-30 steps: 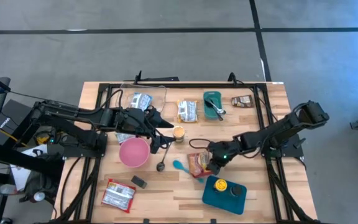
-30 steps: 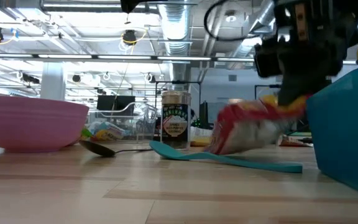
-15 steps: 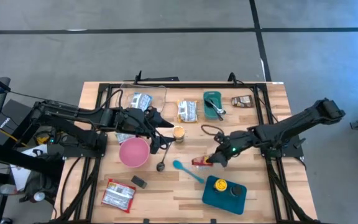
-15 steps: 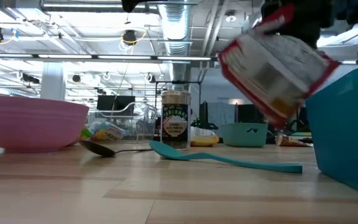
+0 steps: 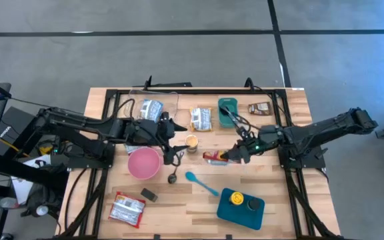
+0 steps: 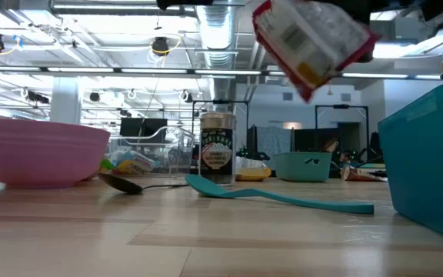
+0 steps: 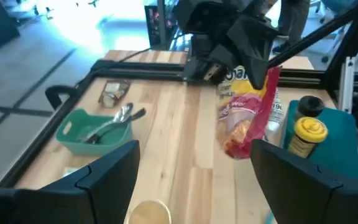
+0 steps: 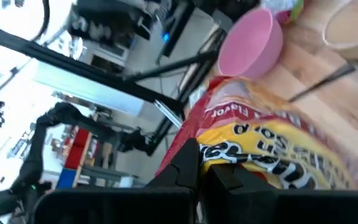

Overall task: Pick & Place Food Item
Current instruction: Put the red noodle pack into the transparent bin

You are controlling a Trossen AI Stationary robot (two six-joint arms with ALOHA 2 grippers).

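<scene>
While our right gripper (image 5: 231,157) hangs mid-table, clamped on the snack bag (image 5: 215,157), our left gripper (image 5: 173,152) waits, fingers apart, empty.

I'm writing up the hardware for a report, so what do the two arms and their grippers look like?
Both arms are dark, near-black jointed links with black cables looping alongside them. The left gripper has two wide, flat, matte black fingers with angular edges. The right gripper is equally dark and blocky, and small green indicator lights glow on its arm. No lettering or markings can be made out on either.
</scene>
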